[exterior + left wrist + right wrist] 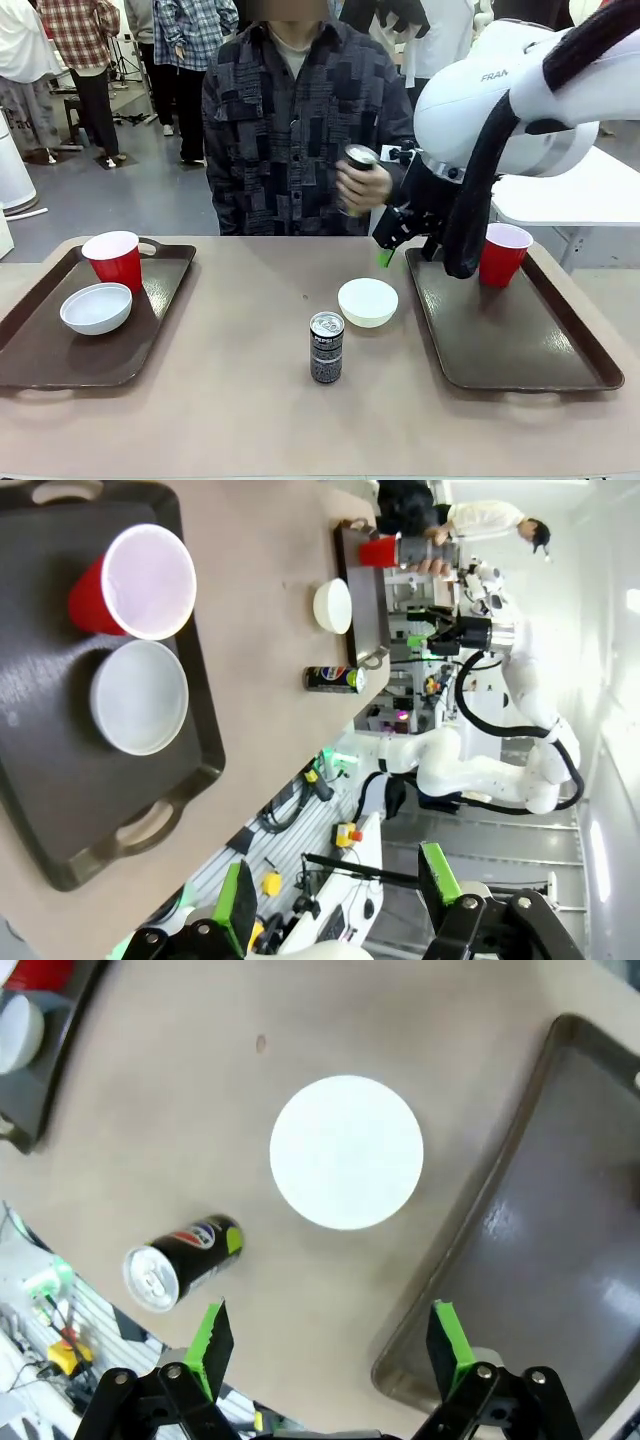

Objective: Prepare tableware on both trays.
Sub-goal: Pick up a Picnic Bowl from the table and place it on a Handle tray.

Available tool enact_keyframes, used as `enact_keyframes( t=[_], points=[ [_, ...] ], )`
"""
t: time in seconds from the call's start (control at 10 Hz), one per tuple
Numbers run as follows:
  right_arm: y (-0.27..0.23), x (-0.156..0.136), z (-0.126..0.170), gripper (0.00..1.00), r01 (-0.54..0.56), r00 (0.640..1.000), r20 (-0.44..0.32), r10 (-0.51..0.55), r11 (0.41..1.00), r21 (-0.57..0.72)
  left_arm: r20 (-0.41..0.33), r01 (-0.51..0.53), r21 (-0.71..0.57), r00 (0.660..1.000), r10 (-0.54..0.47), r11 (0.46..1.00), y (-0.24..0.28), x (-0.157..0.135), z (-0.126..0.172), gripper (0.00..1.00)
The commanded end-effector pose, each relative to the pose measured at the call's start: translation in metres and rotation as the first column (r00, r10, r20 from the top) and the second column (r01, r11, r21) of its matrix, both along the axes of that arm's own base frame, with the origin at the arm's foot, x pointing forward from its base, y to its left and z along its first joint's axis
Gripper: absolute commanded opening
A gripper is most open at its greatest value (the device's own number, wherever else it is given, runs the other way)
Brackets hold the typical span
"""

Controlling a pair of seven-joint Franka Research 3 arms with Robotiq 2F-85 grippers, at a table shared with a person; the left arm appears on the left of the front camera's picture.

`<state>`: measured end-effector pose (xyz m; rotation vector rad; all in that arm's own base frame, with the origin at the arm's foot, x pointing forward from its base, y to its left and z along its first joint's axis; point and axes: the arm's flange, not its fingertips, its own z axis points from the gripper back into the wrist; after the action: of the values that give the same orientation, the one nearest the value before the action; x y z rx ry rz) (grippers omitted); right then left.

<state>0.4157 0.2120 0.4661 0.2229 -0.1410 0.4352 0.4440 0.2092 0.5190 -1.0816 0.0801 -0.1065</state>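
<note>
From the front, the left tray [60, 360] carries a red cup [117, 260] and a pale bowl [96, 307] close together at its far end. By my reckoning it lacks only a can. The right tray [520, 340] holds just a second red cup [503, 254] by its far rim. The white bowl [367, 301] sits on the bare worktop [230, 400] just beside that tray's left rim, not touching it. A black can [326, 347] stands upright nearer the middle. Across the worktop the person's hand [352, 187] holds a second can [359, 157] up at chest height, perhaps to offer it or set it down. The right end effector [408, 250] hangs above the gap between white bowl and right tray, spread wide and holding nothing.

In the left wrist view, the left end effector [338, 885] is raised well clear of the worktop, wide apart and empty. The left tray, with its cup and bowl, lies far below it. It looks parked, probably to leave the other arm room.

The right wrist view looks straight down. The white bowl lies ahead of the open fingers and roughly between their lines, with the tray's corner to one side and the black can to the other. The bowl is wholly off the tray, so lifting it by the rim onto the tray seems the step in hand — a shallow rim gives little to pinch.
</note>
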Motion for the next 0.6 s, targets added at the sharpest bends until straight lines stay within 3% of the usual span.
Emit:
enact_keyframes(
  t=[0.0, 0.1, 0.2, 0.5],
  points=[
    [-0.041, -0.087, 0.015, 1.00, -0.094, 0.994, -0.054, 0.092, 0.995, -0.034, -0.004, 0.002, -0.004, 1.000, -0.002, 1.000, 0.000, -0.001, 0.003, 0.86],
    [-0.062, -0.125, 0.020, 1.00, -0.132, 0.991, -0.040, 0.131, 0.990, -0.038, -0.004, 0.002, -0.004, 1.000, -0.002, 1.000, 0.000, -0.001, 0.003, 0.86],
    [-0.073, -0.142, 0.017, 1.00, -0.141, 0.989, -0.060, 0.138, 0.989, -0.049, -0.004, 0.002, -0.004, 1.000, -0.002, 1.000, 0.000, -0.001, 0.003, 0.86],
    [-0.078, -0.134, 0.010, 1.00, -0.121, 0.989, -0.084, 0.118, 0.992, -0.030, -0.004, 0.002, -0.004, 1.000, -0.002, 1.000, 0.000, -0.001, 0.003, 0.86]
  ],
)
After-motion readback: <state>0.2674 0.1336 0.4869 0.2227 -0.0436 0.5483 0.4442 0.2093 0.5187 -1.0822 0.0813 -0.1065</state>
